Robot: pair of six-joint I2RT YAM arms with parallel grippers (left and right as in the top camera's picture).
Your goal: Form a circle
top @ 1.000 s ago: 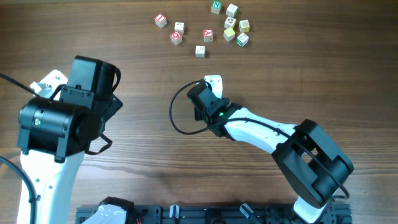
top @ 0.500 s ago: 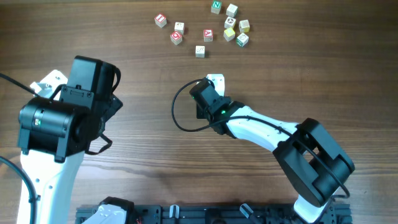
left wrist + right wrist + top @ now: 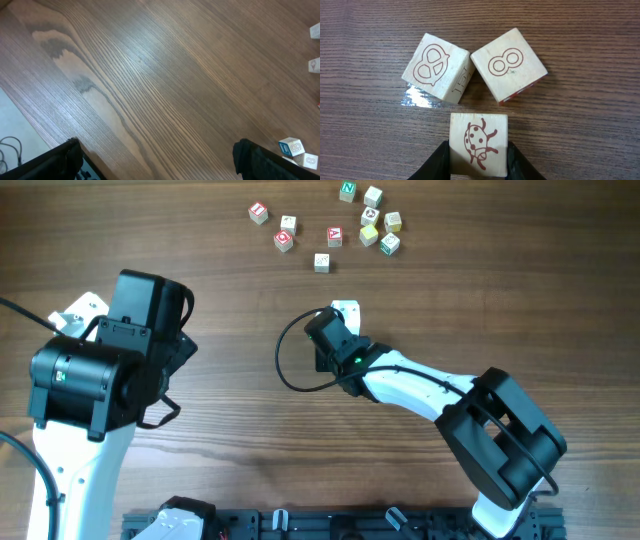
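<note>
Wood-grain table [image 3: 230, 410] under both arms. You see the right gripper [image 3: 479, 161] narrowed onto the ladybug cube [image 3: 479, 142], with one finger pressed against each side face. That cube is the nearest of the three-cube clump standing in for the circle [image 3: 465, 86]. The pretzel cube [image 3: 434, 70] and figure-eight cube [image 3: 509, 64] sit just beyond it, almost touching each other. The left gripper [image 3: 159, 160] is spread wide over the wood, holding nothing. Loose cubes [image 3: 335, 236] lie scattered near the far edge, well apart from the clump.
</note>
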